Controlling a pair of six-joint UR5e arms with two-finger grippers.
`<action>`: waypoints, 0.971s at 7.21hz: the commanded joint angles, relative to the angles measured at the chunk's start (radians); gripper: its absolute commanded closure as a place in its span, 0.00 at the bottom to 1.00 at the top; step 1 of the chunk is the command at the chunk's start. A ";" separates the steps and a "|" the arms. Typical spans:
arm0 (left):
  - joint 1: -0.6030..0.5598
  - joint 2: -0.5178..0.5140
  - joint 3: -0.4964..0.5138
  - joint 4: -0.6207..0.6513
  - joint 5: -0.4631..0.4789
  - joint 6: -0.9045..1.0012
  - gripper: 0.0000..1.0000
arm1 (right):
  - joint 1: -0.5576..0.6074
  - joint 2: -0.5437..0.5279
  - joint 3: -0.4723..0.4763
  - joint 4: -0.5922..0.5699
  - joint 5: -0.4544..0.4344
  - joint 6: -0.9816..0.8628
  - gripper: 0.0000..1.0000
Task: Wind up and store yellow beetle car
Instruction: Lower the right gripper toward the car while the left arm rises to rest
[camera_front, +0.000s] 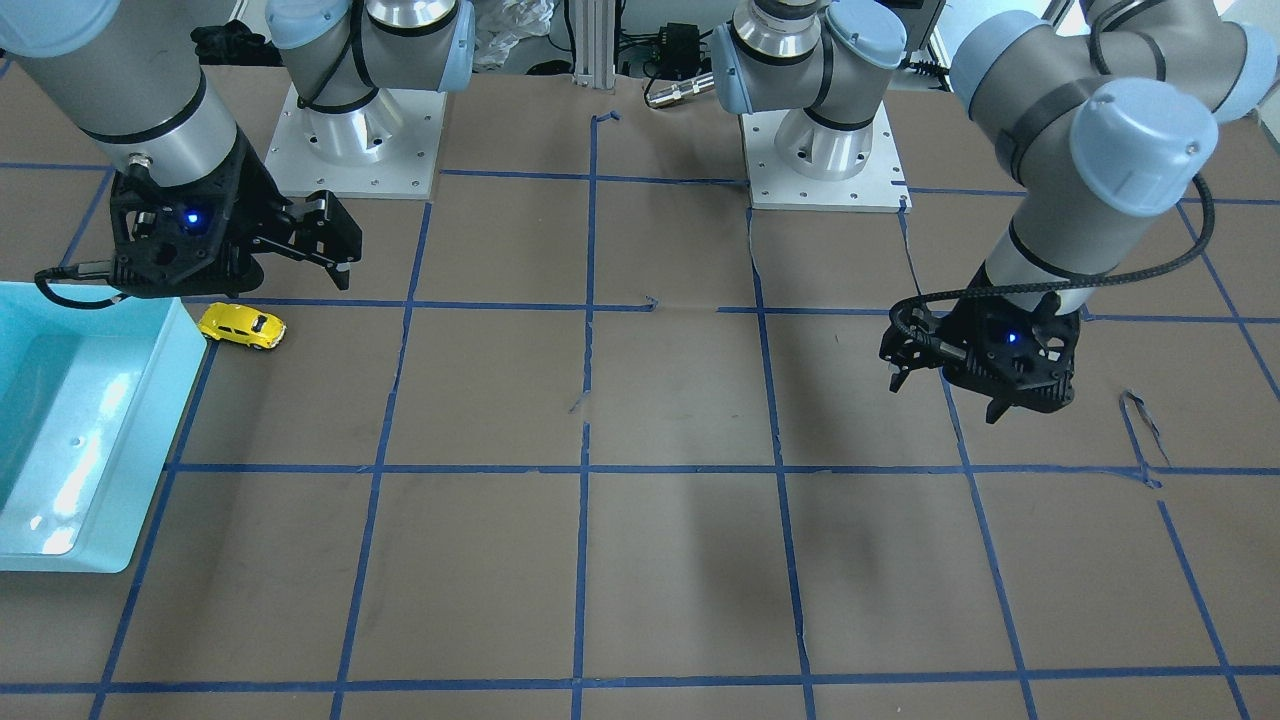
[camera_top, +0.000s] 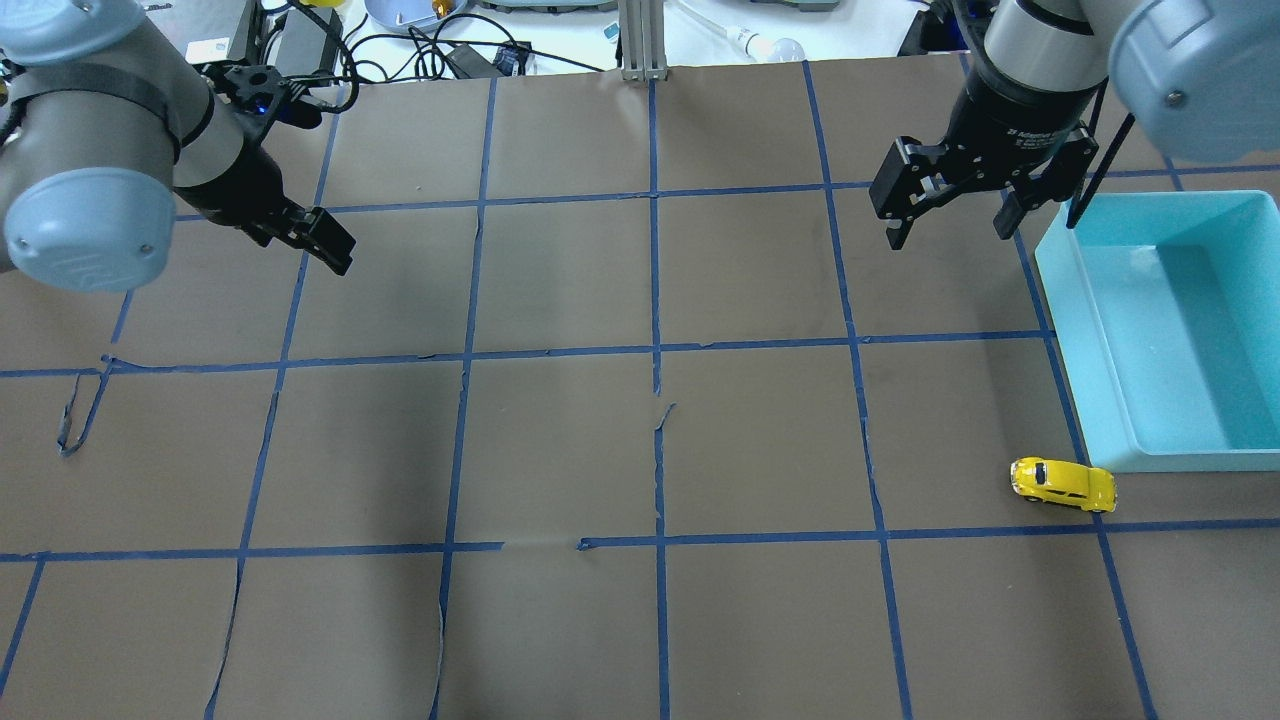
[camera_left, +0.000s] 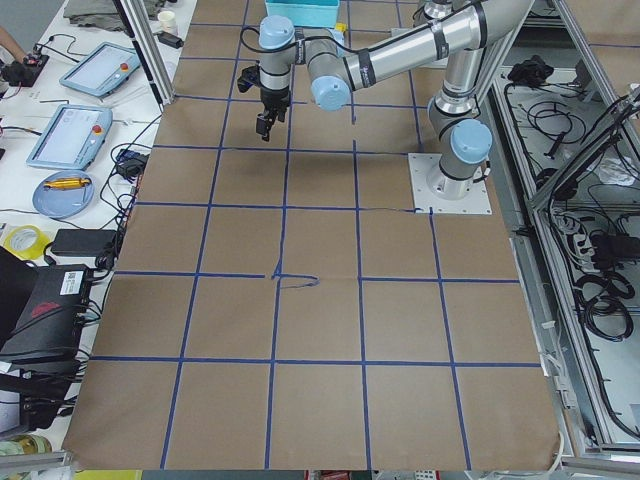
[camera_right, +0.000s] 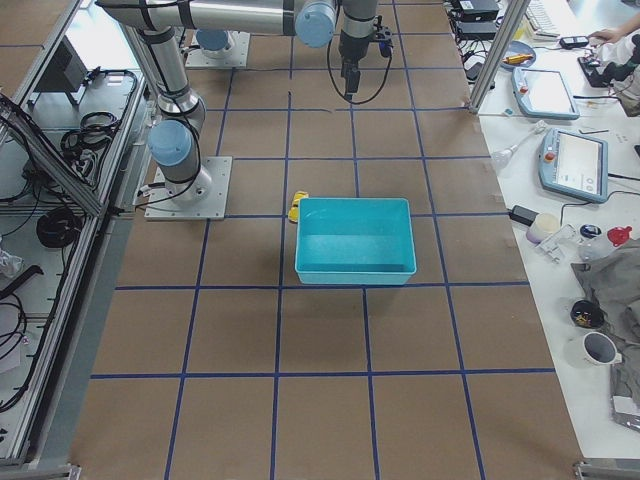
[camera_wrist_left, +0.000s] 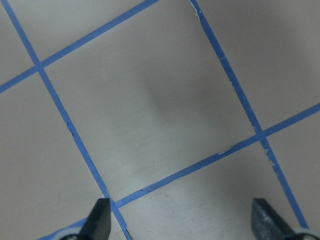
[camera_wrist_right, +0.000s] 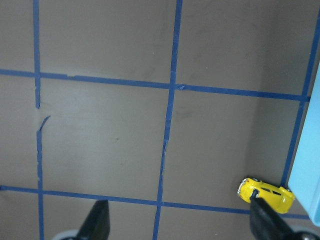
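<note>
Teal bin (camera_top: 1092, 350) on brown surface (camera_top: 560, 450), near right edge in overhead view. Blue tape grid (camera_top: 654, 280) across surface. Side bench: tablet (camera_left: 70, 135), blue plate (camera_left: 60, 193), cables (camera_left: 600, 290).

The car (camera_top: 1062, 484) stands on the table (camera_top: 650, 450) just beside a corner of the bin (camera_top: 1090, 330), whose wall crowds that end. Open table lies along the car's other sides. The right gripper (camera_top: 948, 232) hangs high above the table near the car, fingers spread. The left gripper (camera_top: 330, 248) is well apart.
</note>
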 joint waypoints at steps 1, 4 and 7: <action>-0.016 0.075 0.082 -0.197 -0.024 -0.121 0.00 | 0.000 -0.009 0.055 -0.005 -0.013 -0.424 0.00; -0.113 0.077 0.181 -0.370 -0.016 -0.315 0.00 | -0.014 0.000 0.216 -0.025 -0.240 -0.642 0.00; -0.168 0.077 0.169 -0.365 -0.006 -0.382 0.00 | -0.014 -0.003 0.396 -0.225 -0.390 -0.746 0.00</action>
